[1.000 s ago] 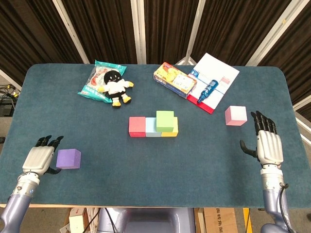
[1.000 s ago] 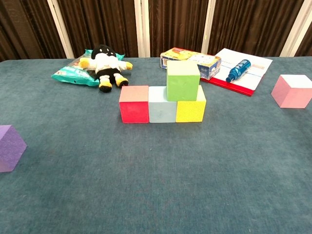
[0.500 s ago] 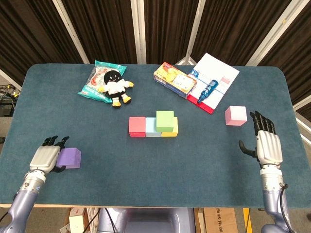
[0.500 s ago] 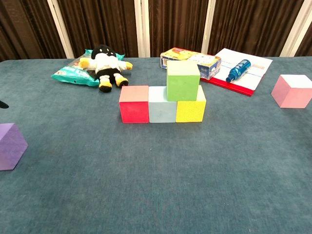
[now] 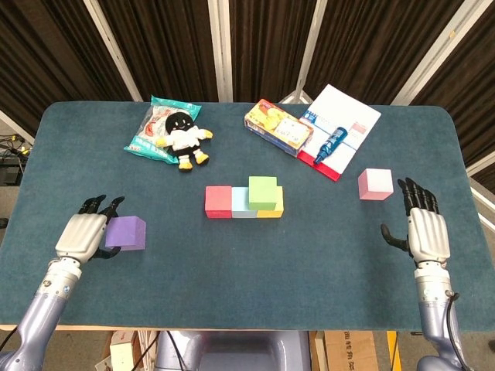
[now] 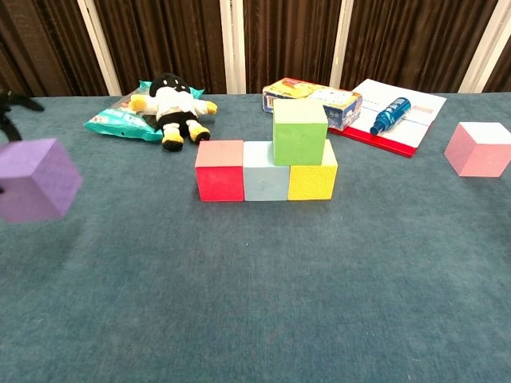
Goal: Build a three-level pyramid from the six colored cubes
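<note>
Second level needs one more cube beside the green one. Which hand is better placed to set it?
Left, likely. The left hand already holds the purple cube off the table, on the red cube's side. The right hand is open, apart from the pink cube.

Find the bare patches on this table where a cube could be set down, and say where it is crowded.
Free: the near strip between left hand and right hand, before the cube row. Crowded: the far edge, with plush toy, snack box and booklet.
</note>
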